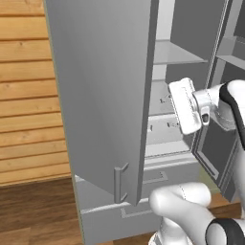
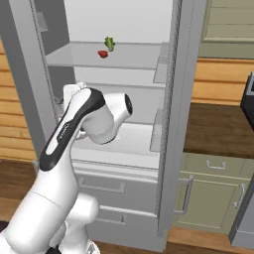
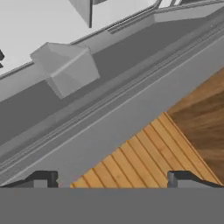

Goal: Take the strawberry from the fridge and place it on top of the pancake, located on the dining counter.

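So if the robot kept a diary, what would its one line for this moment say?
fridge: doors open | strawberry: on upper shelf beside green vegetable | gripper: open, empty, below that shelf | phase: reaching

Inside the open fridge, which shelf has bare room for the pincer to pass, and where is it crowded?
In the fridge, the upper shelf is bare right of the strawberry and the green vegetable, which sit close together. The lower shelf is bare right of the arm.
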Robot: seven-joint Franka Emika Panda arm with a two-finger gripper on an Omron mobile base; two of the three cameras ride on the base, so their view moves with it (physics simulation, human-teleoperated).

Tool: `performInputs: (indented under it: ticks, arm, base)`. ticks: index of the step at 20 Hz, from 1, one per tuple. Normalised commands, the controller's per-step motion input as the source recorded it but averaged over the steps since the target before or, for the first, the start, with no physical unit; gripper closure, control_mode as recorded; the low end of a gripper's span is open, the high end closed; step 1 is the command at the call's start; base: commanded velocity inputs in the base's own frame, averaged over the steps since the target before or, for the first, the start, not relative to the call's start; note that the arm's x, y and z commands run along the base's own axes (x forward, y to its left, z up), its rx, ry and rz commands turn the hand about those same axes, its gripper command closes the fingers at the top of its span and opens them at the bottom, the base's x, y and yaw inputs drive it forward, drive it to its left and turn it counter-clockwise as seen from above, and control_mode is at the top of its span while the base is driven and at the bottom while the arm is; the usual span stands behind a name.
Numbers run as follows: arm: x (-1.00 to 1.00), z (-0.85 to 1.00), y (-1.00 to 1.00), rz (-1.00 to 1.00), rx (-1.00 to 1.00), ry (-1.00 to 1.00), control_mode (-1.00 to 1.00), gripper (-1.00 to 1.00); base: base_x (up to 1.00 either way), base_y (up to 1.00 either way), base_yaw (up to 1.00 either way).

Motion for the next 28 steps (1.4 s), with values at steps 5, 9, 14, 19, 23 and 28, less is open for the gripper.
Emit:
performInputs:
  ticks: [5, 9, 14, 19, 23, 28]
  arm:
    - [0.73, -0.18, 0.1, 0.0, 0.0, -0.04, -1.0, -1.0]
    - [0.54, -0.23, 0.31, 0.0, 0.0, -0.14, -1.0, -1.0]
    - [0.11, -0.14, 0.51, 0.02, 0.0, -0.17, -1.0, -1.0]
    - [-0.04, -0.01, 0.51, 0.0, -0.01, -0.1, -1.0, -1.0]
    - [-0.21, 0.0, 0.51, 0.0, -0.02, -0.01, -1.0, -1.0]
    - [-0.42, 0.0, 0.64, 0.0, -0.03, 0.0, -1.0, -1.0]
  base:
    - [0.0, 0.0, 0.0]
    - [0.0, 0.0, 0.0]
    - [0.0, 0.0, 0.0]
    - [0.0, 0.0, 0.0]
    - [0.0, 0.0, 0.0]
    - [0.0, 0.0, 0.0]
